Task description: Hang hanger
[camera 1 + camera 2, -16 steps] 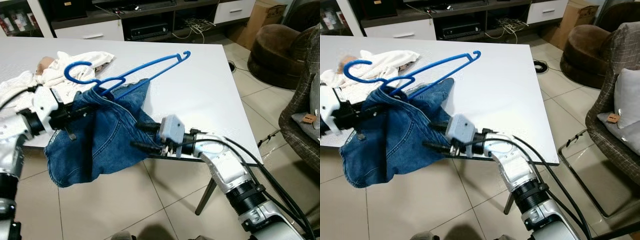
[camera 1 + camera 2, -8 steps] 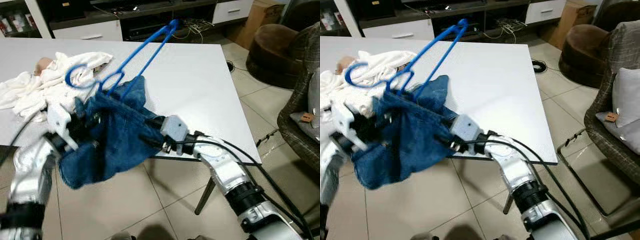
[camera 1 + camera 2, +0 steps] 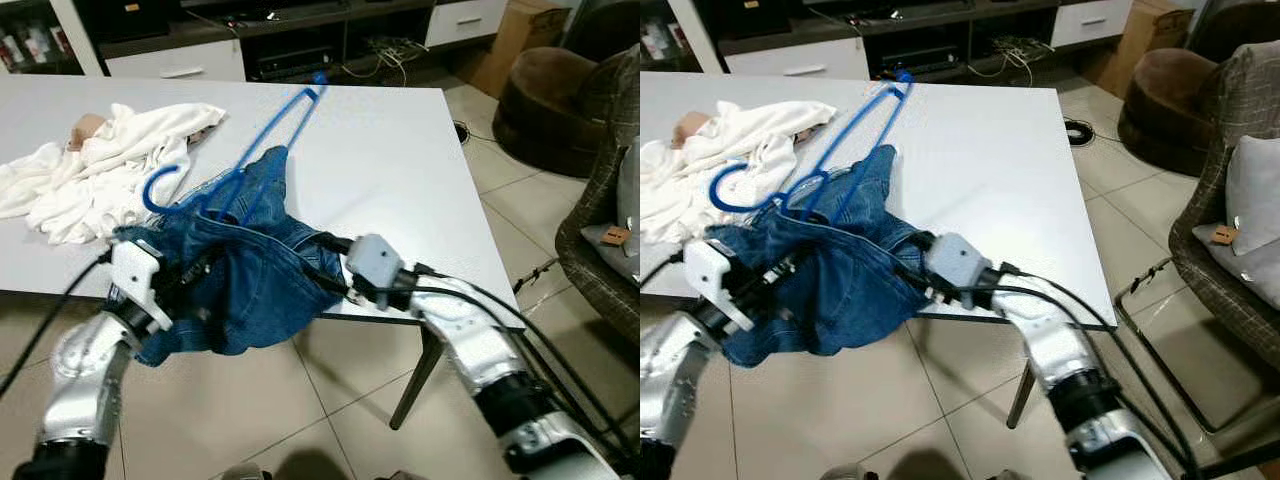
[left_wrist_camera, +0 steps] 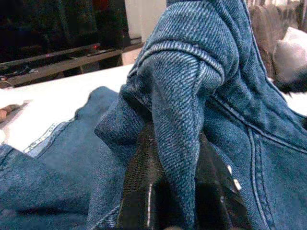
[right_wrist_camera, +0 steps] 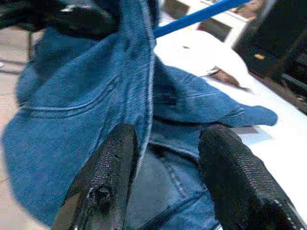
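Note:
A blue plastic hanger [image 3: 262, 142] pokes out of a pair of denim jeans [image 3: 250, 280], its hook [image 3: 158, 188] to the left and its long arm slanting up toward the table's back. The jeans hang bunched over the front edge of the white table [image 3: 400, 170]. My left gripper [image 4: 175, 139] is shut on a fold of the denim at the garment's left side [image 3: 195, 275]. At the jeans' right side, my right gripper [image 3: 322, 262] is open, and the denim edge [image 5: 144, 86] runs between its spread fingers [image 5: 110, 177].
A heap of white clothes [image 3: 90, 165] lies on the table's left part. Behind the table stands a low TV cabinet [image 3: 290, 50]. A brown armchair [image 3: 550, 100] and a checked chair [image 3: 600, 230] stand to the right on the tiled floor [image 3: 340, 400].
My left arm has dropped and swung in under the jeans. The hanger has tipped steeper, its long arm now pointing at the table's back. The jeans have bunched up; my right gripper shifted right.

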You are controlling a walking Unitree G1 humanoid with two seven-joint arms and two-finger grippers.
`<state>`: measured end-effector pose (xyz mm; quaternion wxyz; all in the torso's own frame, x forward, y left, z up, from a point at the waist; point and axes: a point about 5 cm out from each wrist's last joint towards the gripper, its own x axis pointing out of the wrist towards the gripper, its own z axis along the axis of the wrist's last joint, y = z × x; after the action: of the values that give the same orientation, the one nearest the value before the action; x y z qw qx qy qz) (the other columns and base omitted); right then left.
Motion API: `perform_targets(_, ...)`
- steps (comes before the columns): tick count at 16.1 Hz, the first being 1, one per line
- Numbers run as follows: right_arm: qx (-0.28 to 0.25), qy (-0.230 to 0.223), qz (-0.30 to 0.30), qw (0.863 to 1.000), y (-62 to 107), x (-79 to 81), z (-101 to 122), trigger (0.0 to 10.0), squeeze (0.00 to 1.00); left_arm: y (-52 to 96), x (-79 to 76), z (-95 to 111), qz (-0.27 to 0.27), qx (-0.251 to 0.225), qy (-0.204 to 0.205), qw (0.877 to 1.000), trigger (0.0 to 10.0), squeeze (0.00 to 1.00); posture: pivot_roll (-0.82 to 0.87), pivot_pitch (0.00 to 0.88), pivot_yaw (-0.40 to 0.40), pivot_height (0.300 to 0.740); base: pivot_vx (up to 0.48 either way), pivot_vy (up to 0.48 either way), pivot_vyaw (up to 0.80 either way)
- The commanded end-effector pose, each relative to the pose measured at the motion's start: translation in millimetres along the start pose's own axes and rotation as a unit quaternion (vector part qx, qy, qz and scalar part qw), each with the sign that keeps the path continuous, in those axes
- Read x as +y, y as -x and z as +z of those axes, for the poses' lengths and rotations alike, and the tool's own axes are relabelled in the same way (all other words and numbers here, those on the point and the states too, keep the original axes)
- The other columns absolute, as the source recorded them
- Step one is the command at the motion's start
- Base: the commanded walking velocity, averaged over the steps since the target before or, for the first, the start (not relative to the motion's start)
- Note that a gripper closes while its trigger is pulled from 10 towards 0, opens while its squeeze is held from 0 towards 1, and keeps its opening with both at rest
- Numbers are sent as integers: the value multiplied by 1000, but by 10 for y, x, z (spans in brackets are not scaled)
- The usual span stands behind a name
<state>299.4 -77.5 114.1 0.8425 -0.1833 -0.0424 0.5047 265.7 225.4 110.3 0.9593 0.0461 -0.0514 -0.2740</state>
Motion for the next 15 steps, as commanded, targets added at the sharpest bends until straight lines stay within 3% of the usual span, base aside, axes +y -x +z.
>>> perform_targets(1, 0, -14, 32, 999, 4, 80, -11, 10000, 0, -29, -23, 12, 3, -2, -6, 1000, 10000, 0, -20, 14, 38, 740, 0, 0, 0)
perform_targets(3, 9, -18, 48, 999, 0, 122, -39, 10000, 0, -54, -55, 3, 4, -4, -4, 1000, 10000, 0, -19, 13, 38, 740, 0, 0, 0)
perform_targets(5, 16, -53, 83, 995, -39, 227, -69, 10000, 0, -112, -117, -21, 18, -13, -2, 1000, 10000, 0, -15, 12, 38, 740, 0, 0, 0)
perform_targets(8, 25, -66, 82, 994, -62, 246, -105, 10000, 0, -168, -175, -26, 18, -21, 4, 1000, 10000, 0, -11, 13, 38, 740, 0, 0, 0)
perform_targets(9, 26, -78, 73, 994, -73, 225, -112, 4588, 0, -197, -224, -38, 13, -22, 6, 1000, 10000, 0, -12, 13, 38, 740, 0, 0, 0)
perform_targets(10, 23, -88, 64, 994, -73, 197, -103, 3176, 0, -207, -243, -47, 11, -22, 7, 1000, 10000, 0, -14, 13, 39, 740, 0, 0, 0)
perform_targets(11, 18, -99, 56, 993, -42, 148, -89, 0, 0, -203, -239, -60, 10, -19, 3, 1000, 10000, 0, -16, 14, 39, 740, 0, 0, 0)
perform_targets(15, 25, -102, 49, 993, 92, 46, -124, 0, 0, -170, -148, -38, 17, -15, -11, 1000, 10000, 0, -19, 14, 39, 740, 0, 0, 0)
